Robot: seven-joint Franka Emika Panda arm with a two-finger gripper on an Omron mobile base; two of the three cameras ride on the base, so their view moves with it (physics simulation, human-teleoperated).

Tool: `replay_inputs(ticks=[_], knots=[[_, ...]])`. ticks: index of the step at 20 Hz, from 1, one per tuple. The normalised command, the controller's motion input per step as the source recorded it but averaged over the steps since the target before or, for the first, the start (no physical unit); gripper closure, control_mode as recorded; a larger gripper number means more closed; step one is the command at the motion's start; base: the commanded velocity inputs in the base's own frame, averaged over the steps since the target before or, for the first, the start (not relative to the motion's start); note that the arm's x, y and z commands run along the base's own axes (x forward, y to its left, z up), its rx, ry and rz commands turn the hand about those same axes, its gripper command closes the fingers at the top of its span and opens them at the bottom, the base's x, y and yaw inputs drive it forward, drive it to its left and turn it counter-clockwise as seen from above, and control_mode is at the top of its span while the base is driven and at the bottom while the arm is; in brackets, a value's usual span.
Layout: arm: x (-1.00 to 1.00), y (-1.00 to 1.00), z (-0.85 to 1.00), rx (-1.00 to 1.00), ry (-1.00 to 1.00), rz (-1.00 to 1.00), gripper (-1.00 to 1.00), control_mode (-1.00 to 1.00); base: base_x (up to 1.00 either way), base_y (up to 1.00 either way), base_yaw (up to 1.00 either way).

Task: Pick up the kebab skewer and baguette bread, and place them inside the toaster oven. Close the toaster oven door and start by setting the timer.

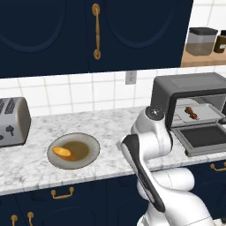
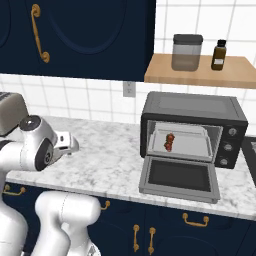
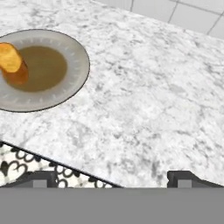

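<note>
- A simulated kitchen is shown, with a white marble counter [image 1: 110, 128] set below navy cabinets and a white tiled wall.
- The toaster oven [image 2: 192, 131] is seen at the right end of the counter; the toaster oven door [image 2: 179, 176] is dropped fully open and lies flat toward the counter edge.
- The kebab skewer [image 2: 169, 142] is already placed on the metal tray inside the oven cavity, toward its left side.
- The baguette bread [image 1: 64, 152] is left on the left part of a round grey plate [image 1: 90, 145], well apart from the oven.
- A silver two-slot toaster [image 1: 13, 121] is seen at the counter's left end, near the plate.
- The gripper [image 3: 112, 178] is pictured in the hand view with its jaws spread wide and nothing held between them; bare marble is faced, with the plate and bread off to the upper left.
- A lidded canister [image 2: 187, 52] and a dark bottle [image 2: 218, 55] are stood on a wooden shelf above the oven.
</note>
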Motion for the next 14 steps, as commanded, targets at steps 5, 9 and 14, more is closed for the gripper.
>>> replay_inputs(ticks=[5,9,14], knots=[[0.25,1.00,0.00,0.00,0.01,0.19,-1.00,-1.00,0.00,0.00,0.00],[0.47,1.00,0.00,0.00,0.17,0.22,-1.00,-1.00,0.00,0.00,0.00],[0.33,1.00,0.00,0.00,0.09,0.14,-1.00,-1.00,0.00,0.00,0.00]])
